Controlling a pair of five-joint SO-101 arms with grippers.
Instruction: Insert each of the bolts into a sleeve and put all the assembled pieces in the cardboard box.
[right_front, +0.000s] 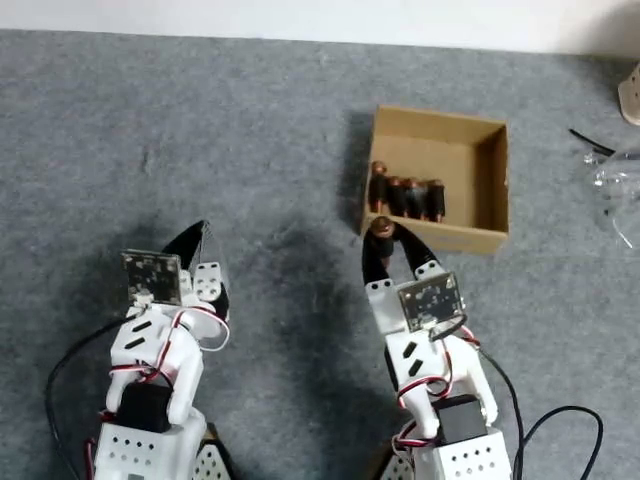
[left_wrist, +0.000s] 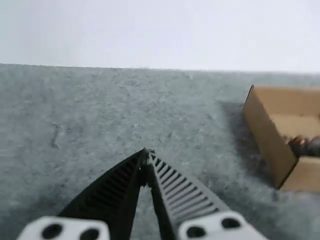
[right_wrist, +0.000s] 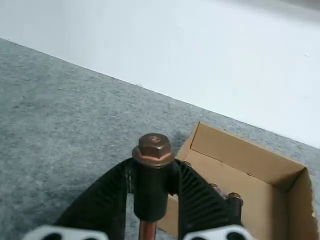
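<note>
The high view looks steeply down on the table (right_front: 250, 140) from above, with both arms (right_front: 160, 370) at the frame's lower edge. Each wrist camera sits close behind its own hand, the left hand (left_wrist: 146, 159) and the right hand (right_wrist: 152, 167), facing forward low over the table toward the white wall (left_wrist: 160, 30). All three views share the cardboard box (right_front: 440, 160).

Two units, left arm (right_front: 150, 360) and right arm (right_front: 440, 400): white moulded shells over black servo blocks, looped red-and-white wires at the joints, black cables (right_front: 570, 408) trailing from the bases. One small square circuit board (right_front: 152, 277) on each wrist. Fitted left gripper (left_wrist: 146, 156) and right gripper (right_wrist: 152, 172): black tapered fingers (left_wrist: 185, 187), ribbed, on white mounts with dark round screw holes.
</note>
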